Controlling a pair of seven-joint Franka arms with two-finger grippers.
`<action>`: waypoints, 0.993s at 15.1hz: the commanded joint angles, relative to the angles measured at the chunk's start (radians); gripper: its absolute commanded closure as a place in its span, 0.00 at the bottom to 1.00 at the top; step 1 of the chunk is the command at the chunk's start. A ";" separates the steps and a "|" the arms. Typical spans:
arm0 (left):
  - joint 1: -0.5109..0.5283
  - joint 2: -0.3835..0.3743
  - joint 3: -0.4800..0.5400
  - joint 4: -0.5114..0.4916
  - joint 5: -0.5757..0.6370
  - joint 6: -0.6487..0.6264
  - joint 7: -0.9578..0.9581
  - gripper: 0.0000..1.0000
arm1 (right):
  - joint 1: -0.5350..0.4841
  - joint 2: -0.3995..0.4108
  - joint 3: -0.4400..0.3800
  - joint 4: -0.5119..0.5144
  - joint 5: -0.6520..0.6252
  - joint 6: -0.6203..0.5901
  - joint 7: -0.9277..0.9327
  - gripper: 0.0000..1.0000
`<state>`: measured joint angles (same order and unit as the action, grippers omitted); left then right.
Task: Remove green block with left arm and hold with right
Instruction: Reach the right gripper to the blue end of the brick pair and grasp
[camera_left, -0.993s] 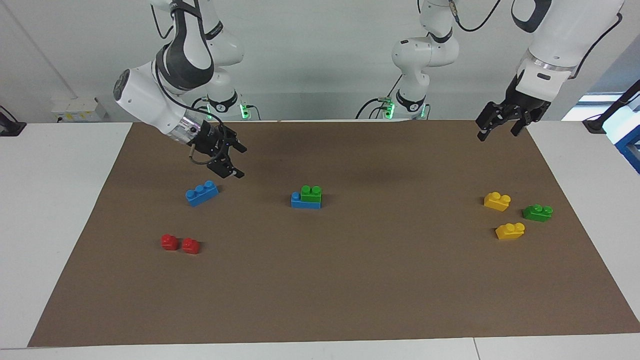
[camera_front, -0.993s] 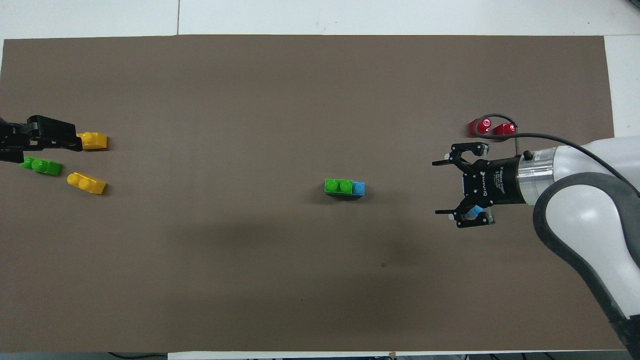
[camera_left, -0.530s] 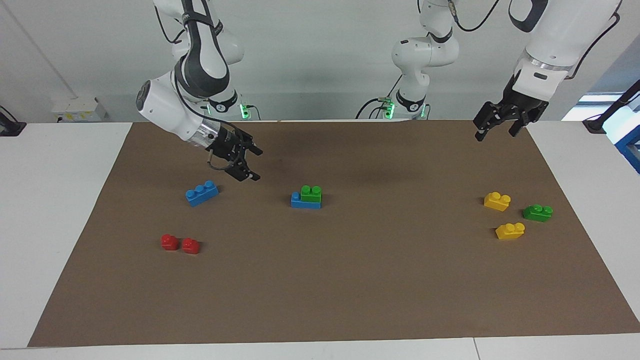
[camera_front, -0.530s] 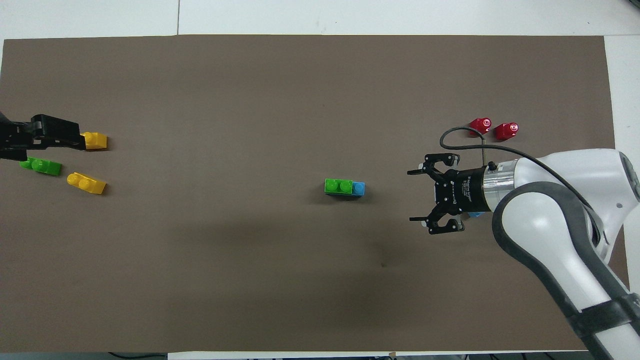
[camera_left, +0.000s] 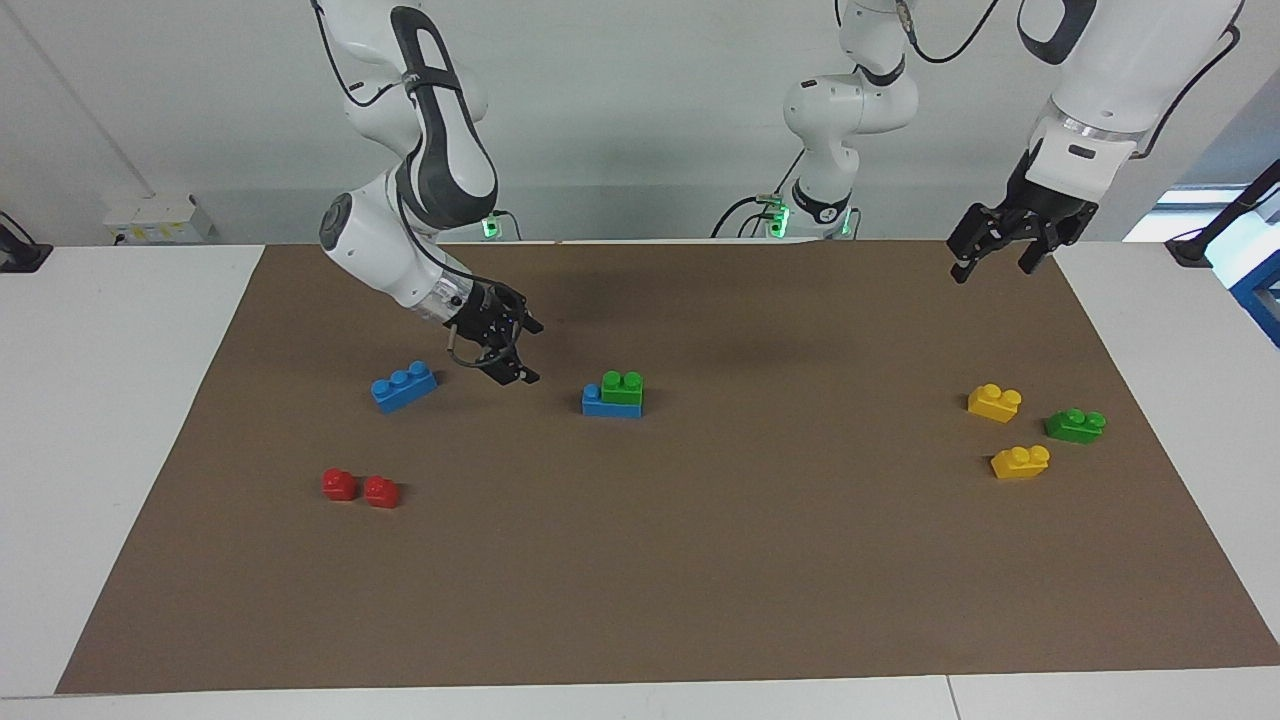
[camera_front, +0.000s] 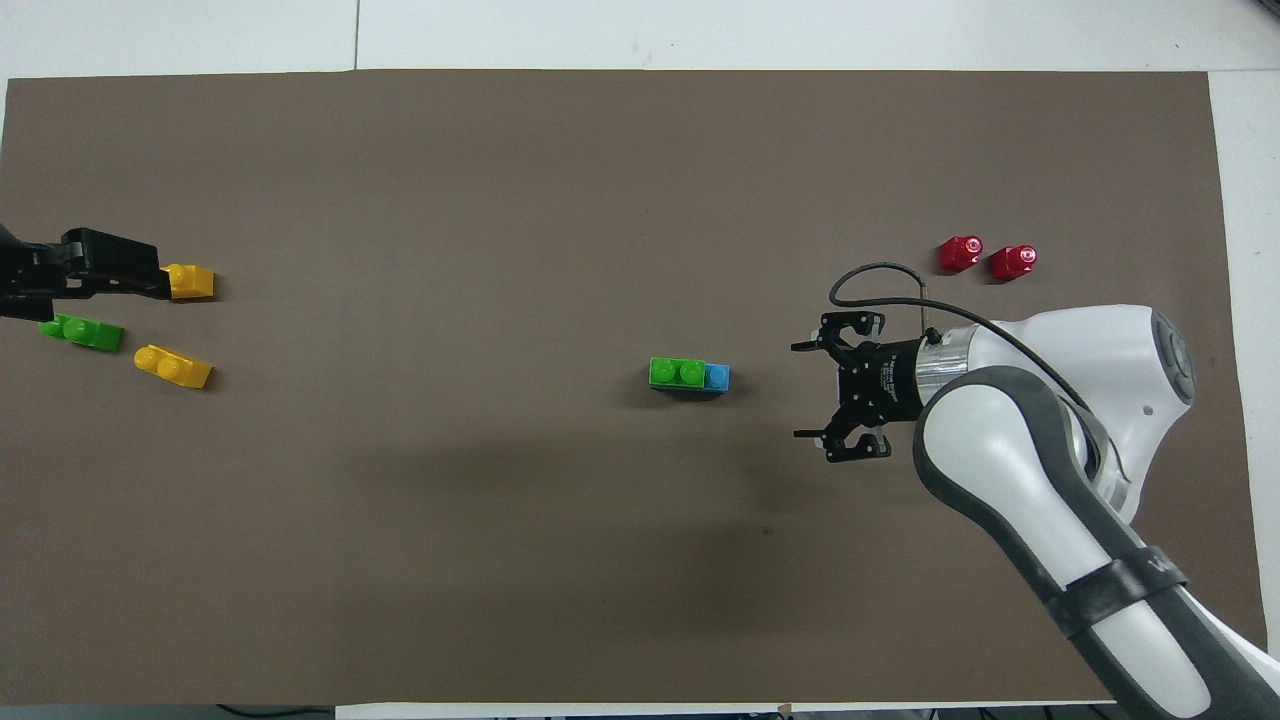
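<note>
The green block (camera_left: 622, 387) (camera_front: 677, 372) sits on top of a blue brick (camera_left: 592, 402) (camera_front: 717, 377) near the middle of the brown mat. My right gripper (camera_left: 532, 352) (camera_front: 800, 391) hangs open well above the mat. It is beside the stack, toward the right arm's end, with its fingers pointing at the stack and a gap in between. My left gripper (camera_left: 993, 268) (camera_front: 90, 295) is raised and open over the mat's edge at the left arm's end, holding nothing.
A loose blue three-stud brick (camera_left: 403, 386) lies on the mat toward the right arm's end. Two red blocks (camera_left: 339, 484) (camera_left: 381, 491) lie farther from the robots than it. Two yellow blocks (camera_left: 994, 401) (camera_left: 1019, 461) and a darker green one (camera_left: 1075, 425) lie at the left arm's end.
My right gripper has moved from over the loose blue brick toward the green-and-blue stack, still open. The left gripper has barely shifted. No block has moved.
</note>
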<state>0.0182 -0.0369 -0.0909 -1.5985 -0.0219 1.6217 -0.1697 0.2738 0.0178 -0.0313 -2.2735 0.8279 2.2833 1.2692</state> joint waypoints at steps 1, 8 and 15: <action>0.000 -0.028 0.008 -0.032 -0.015 0.018 -0.001 0.00 | 0.014 0.028 0.001 0.008 0.025 0.038 0.010 0.00; -0.084 -0.031 0.005 -0.043 -0.015 0.029 -0.395 0.00 | 0.079 0.099 0.002 0.025 0.063 0.145 0.007 0.00; -0.247 -0.072 0.005 -0.132 -0.015 0.073 -0.856 0.00 | 0.140 0.139 0.002 0.029 0.111 0.223 0.007 0.00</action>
<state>-0.1909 -0.0564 -0.1014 -1.6569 -0.0242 1.6630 -0.9332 0.4094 0.1451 -0.0291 -2.2582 0.9155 2.4940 1.2693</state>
